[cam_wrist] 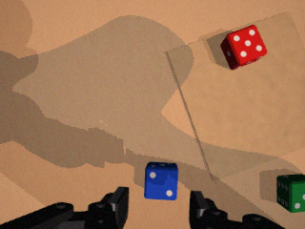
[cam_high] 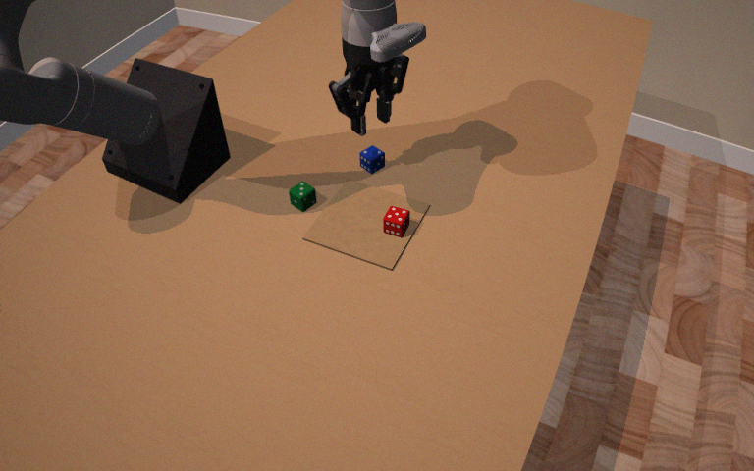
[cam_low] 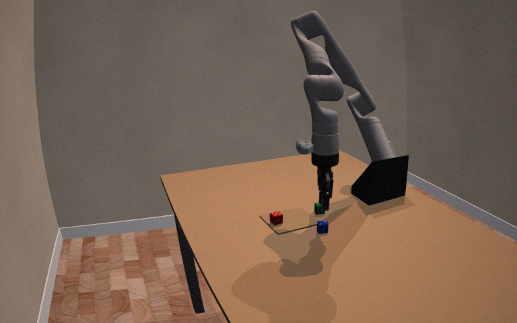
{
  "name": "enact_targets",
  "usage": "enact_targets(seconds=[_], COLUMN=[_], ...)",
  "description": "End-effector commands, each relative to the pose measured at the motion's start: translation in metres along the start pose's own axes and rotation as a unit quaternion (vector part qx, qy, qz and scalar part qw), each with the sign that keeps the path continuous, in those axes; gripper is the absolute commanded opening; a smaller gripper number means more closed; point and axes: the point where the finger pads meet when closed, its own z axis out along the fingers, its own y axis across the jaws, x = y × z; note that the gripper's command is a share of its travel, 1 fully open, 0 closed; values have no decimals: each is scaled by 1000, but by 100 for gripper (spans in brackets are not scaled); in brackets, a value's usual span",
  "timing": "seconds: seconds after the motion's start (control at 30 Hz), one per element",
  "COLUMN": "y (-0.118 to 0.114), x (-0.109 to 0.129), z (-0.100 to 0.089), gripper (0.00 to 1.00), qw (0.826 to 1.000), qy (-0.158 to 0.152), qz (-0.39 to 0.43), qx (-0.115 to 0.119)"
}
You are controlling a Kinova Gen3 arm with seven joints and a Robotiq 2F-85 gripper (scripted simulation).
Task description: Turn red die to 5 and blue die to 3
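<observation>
Fingers of our black two-finger gripper point(cam_wrist: 159, 206) stand partly spread, holding nothing, above the small blue die point(cam_wrist: 160, 181), which rests on the brown table point(cam_high: 166, 333) just outside the thin tan square mat point(cam_wrist: 254, 114). Beyond, the green die point(cam_wrist: 293, 193) sits off the mat; the red die point(cam_wrist: 244, 46) lies on it. Risk, in our judgement: an off-centre descent could knock the blue die toward the mat edge.
</observation>
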Motion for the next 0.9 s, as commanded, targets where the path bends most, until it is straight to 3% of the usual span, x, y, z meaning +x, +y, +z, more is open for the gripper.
enact_targets(seconds=[0.0, 0.87], y=[1, 0], x=[-1, 0], z=[4, 35], gripper=[46, 46], qw=[1000, 1000], qy=[-1, -1], qz=[0, 0], qx=[-1, -1])
